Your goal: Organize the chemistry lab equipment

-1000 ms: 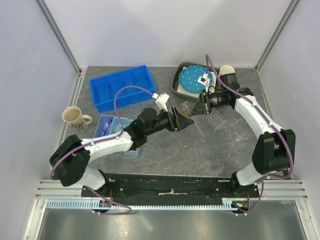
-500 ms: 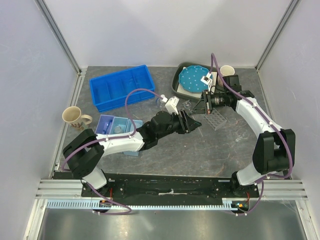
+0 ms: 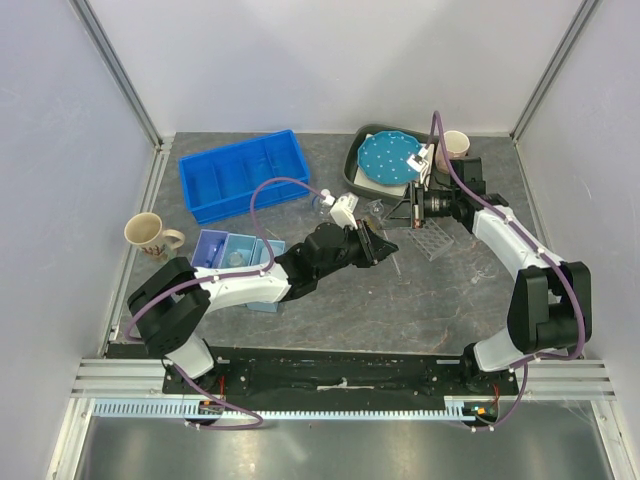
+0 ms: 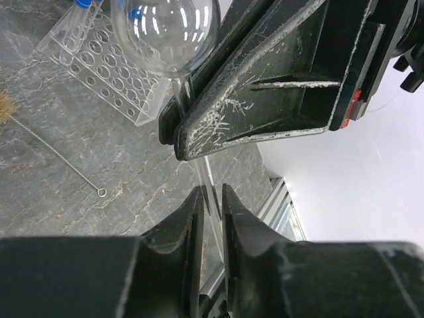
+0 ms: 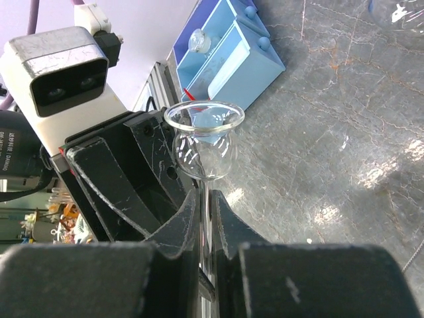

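Note:
A clear glass funnel tube, a round bulb (image 5: 202, 142) with a flared rim on a long thin stem (image 4: 207, 179), hangs above the table's middle. My right gripper (image 5: 205, 199) is shut on the stem just under the bulb (image 4: 165, 33). My left gripper (image 4: 212, 199) is shut on the same stem lower down, close below the right fingers (image 4: 265, 86). In the top view the left gripper (image 3: 385, 247) and right gripper (image 3: 402, 212) meet beside the clear tube rack (image 3: 432, 240). Blue-capped tubes (image 4: 83, 3) stand in that rack (image 4: 99, 66).
A thin wire brush (image 4: 66, 165) lies on the table near the rack. A light blue organizer tray (image 3: 232, 255) sits under the left arm, a blue bin (image 3: 245, 172) behind it. A polka-dot plate (image 3: 388, 157), a beige mug (image 3: 455, 143) and a patterned mug (image 3: 148, 235) stand around.
My left arm swung right and forward to the stem and its jaws closed on it. The right gripper stayed shut on the stem and shifted slightly back.

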Robot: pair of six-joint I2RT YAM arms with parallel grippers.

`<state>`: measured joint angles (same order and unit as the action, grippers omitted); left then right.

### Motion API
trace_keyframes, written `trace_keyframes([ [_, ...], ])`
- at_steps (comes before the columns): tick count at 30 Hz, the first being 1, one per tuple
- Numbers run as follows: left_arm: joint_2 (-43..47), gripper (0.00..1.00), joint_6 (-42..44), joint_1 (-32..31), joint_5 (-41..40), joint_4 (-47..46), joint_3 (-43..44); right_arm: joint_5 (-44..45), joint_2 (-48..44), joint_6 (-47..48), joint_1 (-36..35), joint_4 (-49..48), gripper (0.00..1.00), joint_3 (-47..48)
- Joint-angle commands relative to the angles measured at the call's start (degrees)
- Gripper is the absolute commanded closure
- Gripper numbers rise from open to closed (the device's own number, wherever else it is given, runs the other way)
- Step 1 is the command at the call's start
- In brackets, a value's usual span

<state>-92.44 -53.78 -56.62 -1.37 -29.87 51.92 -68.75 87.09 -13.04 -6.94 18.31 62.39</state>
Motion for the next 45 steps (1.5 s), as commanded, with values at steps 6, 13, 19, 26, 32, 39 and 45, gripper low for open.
trace_keyframes([
  [6,0.33,0.98,-0.27,-0.16,-1.62,-0.63,1.43,-1.91,-3.50,-4.54,0.61,-6.88,0.82,-2.01],
  [13,2.97,0.98,0.69,0.72,1.10,-1.07,-1.12,-4.20,-5.08,-2.87,1.93,-7.23,0.64,-2.27],
  [19,9.73,0.98,1.66,3.70,6.36,2.35,-5.42,-6.66,-9.64,2.83,5.79,-6.35,0.42,-3.24],
  [26,21.59,0.98,8.24,17.55,18.05,20.48,-6.75,-4.82,-16.42,12.68,13.70,-5.74,0.32,-8.59],
  [32,23.72,0.98,25.72,37.86,27.29,47.24,3.43,0.27,-17.04,29.53,18.28,3.11,0.27,-11.25],
  [39,16.34,0.98,35.41,53.45,23.10,57.81,12.67,4.06,-18.88,39.14,18.89,12.81,0.27,-9.92],
  [45,5.36,0.98,41.11,56.53,10.80,61.50,24.26,5.03,-19.24,40.02,19.33,13.33,0.27,-10.01],
])
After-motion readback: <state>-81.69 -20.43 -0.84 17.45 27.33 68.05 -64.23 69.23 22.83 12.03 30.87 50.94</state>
